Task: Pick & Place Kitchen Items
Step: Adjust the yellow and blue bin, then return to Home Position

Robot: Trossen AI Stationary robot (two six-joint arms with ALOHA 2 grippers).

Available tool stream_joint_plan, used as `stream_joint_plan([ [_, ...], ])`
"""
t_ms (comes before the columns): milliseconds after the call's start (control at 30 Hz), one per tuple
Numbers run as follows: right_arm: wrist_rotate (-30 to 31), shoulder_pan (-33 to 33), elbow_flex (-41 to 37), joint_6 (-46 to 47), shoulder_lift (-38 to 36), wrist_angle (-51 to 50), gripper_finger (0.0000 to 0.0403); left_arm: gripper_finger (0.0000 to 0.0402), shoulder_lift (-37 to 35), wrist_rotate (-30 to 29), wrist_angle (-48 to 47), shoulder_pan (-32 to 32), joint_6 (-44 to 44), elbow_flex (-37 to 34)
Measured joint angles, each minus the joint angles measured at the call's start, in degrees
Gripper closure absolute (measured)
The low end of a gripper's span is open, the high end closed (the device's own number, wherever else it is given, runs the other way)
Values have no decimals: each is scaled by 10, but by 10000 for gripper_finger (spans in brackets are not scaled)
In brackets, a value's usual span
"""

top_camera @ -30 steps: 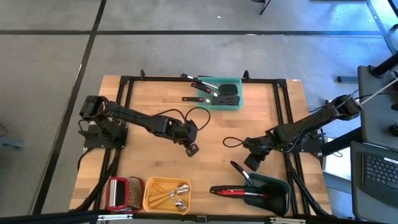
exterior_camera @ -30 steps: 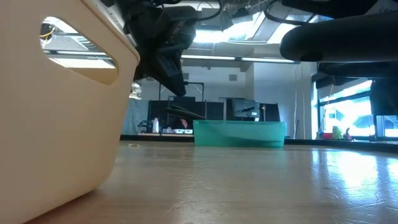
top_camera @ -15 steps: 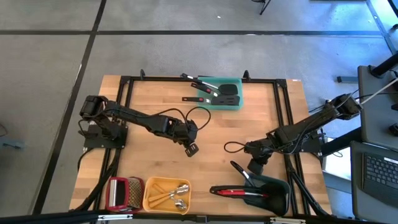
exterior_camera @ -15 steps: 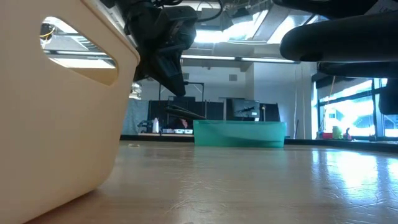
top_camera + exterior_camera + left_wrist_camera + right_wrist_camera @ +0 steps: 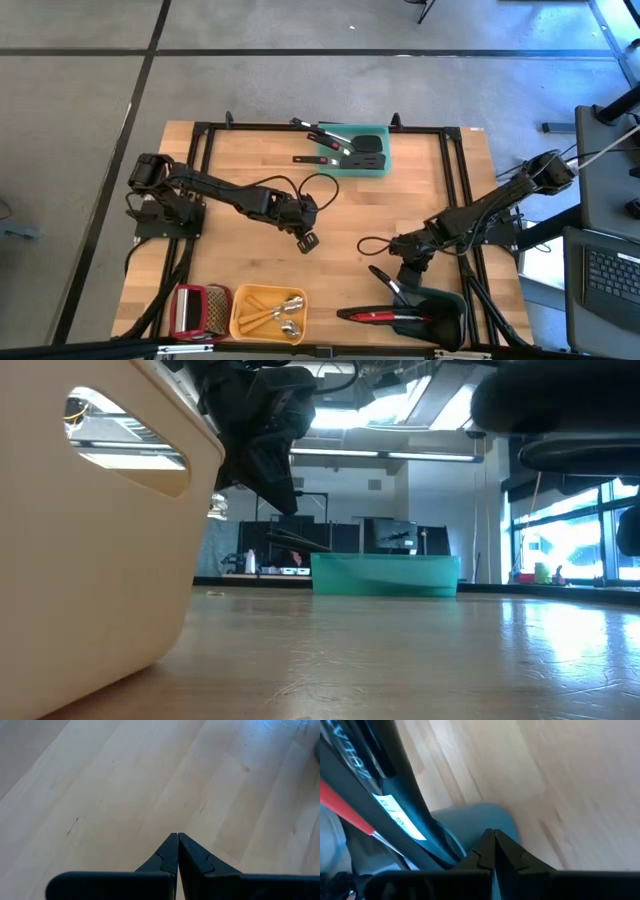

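My right gripper point(image 5: 404, 278) is shut and empty just over the far rim of the grey-blue tray point(image 5: 452, 318) at the near right. Its wrist view point(image 5: 492, 834) shows the rim point(image 5: 485, 817) right under the fingertips. In the tray lie a black long-handled utensil point(image 5: 383, 280) and a red spoon point(image 5: 365, 314), handles sticking out over the rim. My left gripper point(image 5: 308, 242) is shut and empty above the bare table middle point(image 5: 176, 836). More black utensils lie in and across the teal tray point(image 5: 358, 152). My right gripper stands with its shut fingertips at the grey-blue tray's far rim point(image 5: 470, 820), slanting down from the far side, beside the black utensil's handle point(image 5: 405, 785). I cannot tell whether they touch the rim.
A yellow tray point(image 5: 268, 312) with wood-handled tools and metal spoons stands at the near edge, large at the left of the low view point(image 5: 100, 560). A red-framed grater point(image 5: 190, 308) stands left of it. A black cable point(image 5: 375, 243) loops beside the right gripper.
My right gripper has gone toward the table's near edge, closer to the grey-blue tray, staying shut. The red spoon and the tray have shifted slightly toward the near edge.
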Motion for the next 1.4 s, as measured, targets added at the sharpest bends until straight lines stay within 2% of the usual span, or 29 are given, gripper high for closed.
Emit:
stream_joint_plan([
  [400, -1, 5, 4, -10, 9, 17, 401, 400, 0, 0, 0, 0, 0, 0],
  [600, 22, -6, 31, -51, 8, -69, 401, 400, 0, -15, 6, 7, 0, 0],
  [800, 35, -41, 87, -157, 5, -189, 401, 400, 0, 5, 113, 38, 22, -1],
  [933, 102, -57, 140, -258, 5, -303, 401, 400, 0, 30, 200, 62, 40, -1],
  [1000, 142, -68, 166, -299, 5, -348, 401, 400, 0, 29, 218, 77, 40, -1],
  [1067, 158, -88, 188, -345, 5, -380, 401, 400, 0, 29, 223, 90, 43, -1],
  [1233, 182, -149, 210, -399, -24, -389, 401, 400, -2, 29, 225, 113, 42, -1],
  [1400, 186, -211, 210, -423, -113, -393, 401, 400, -3, 30, 233, 122, 41, -1],
])
